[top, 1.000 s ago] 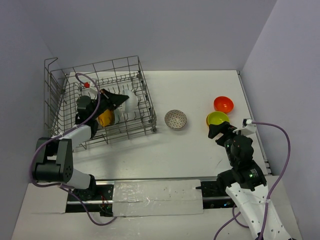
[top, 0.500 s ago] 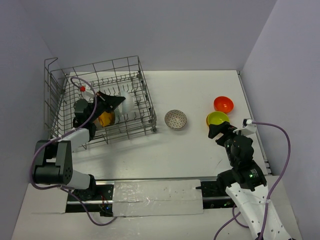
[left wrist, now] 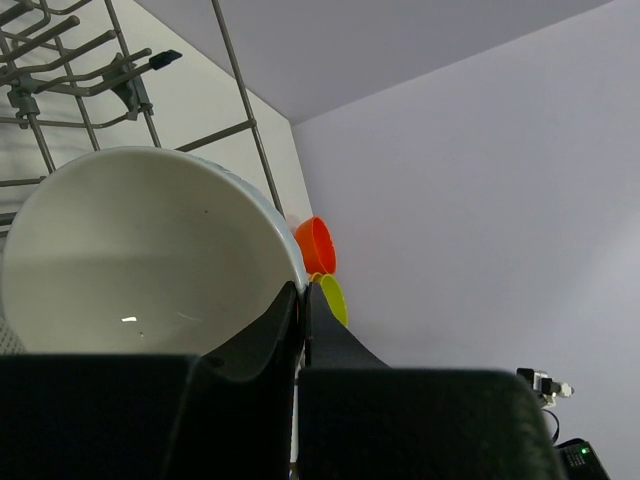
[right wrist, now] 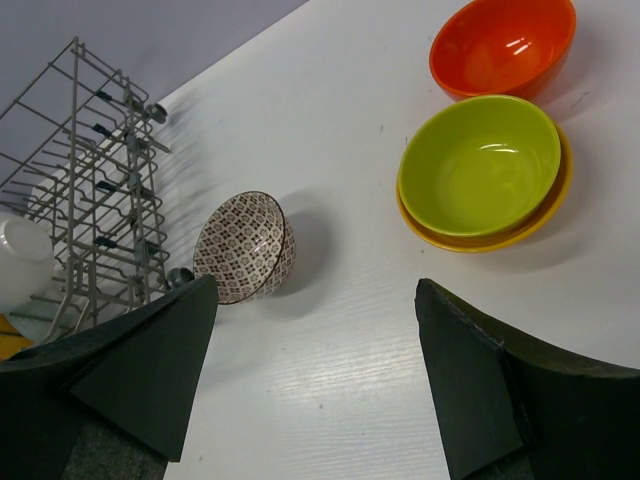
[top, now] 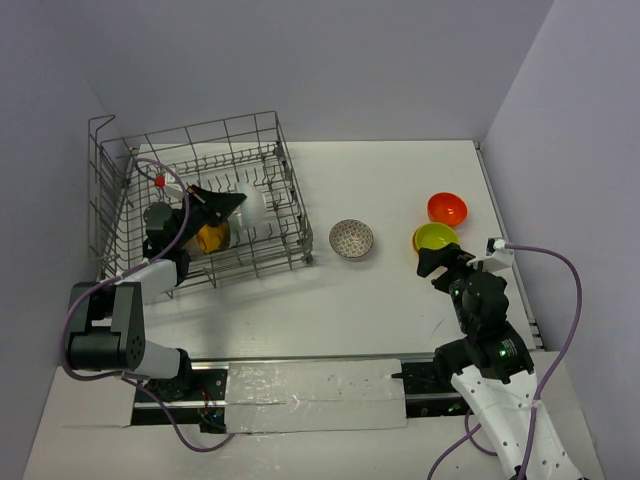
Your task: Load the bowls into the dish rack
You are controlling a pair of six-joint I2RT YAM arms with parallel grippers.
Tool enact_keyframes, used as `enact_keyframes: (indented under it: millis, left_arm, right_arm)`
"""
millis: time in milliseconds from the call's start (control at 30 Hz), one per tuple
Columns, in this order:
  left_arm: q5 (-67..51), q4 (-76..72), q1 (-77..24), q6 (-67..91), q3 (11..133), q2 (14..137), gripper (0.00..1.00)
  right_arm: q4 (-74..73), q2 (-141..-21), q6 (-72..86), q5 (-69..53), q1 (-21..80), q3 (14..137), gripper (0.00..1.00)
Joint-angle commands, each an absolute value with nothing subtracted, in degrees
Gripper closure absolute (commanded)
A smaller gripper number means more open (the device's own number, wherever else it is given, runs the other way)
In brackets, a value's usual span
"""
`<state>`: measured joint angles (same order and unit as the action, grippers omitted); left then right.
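The grey wire dish rack [top: 125,170] stands at the far left. My left gripper [top: 236,200] is inside it, shut on the rim of a white bowl [top: 252,204]. In the left wrist view the jaws [left wrist: 302,292] pinch that bowl's edge [left wrist: 150,260]. A yellow bowl [top: 212,238] sits in the rack below it. A speckled bowl [top: 351,238] lies on the table right of the rack. A red bowl [top: 447,208] and a lime green bowl [top: 436,237] sit at the right. My right gripper [top: 436,262] is open and empty just near of the lime bowl.
In the right wrist view the speckled bowl [right wrist: 243,247] lies tilted near the rack's corner [right wrist: 100,170]. The lime bowl [right wrist: 480,165] rests inside a yellow-orange bowl [right wrist: 545,210], with the red bowl [right wrist: 503,45] behind. Purple walls close in on the back and right.
My left gripper has shifted a little to the left inside the rack with the white bowl in it. The right arm has not moved.
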<state>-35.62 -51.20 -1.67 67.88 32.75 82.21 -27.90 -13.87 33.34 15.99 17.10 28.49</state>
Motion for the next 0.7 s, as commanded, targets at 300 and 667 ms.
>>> enact_keyframes:
  millis: [300,667]
  left_arm:
    - [-30.85,-46.50,-0.35,67.41,30.06,80.95,0.89]
    - [-26.90,-35.87,-0.18,64.69,31.64,79.19,0.85]
  right_arm:
    - [-25.58,-13.10,32.70,16.08,17.14,28.13,0.13]
    - [-25.49,-13.01,32.70,15.91,17.14,28.04,0.13]
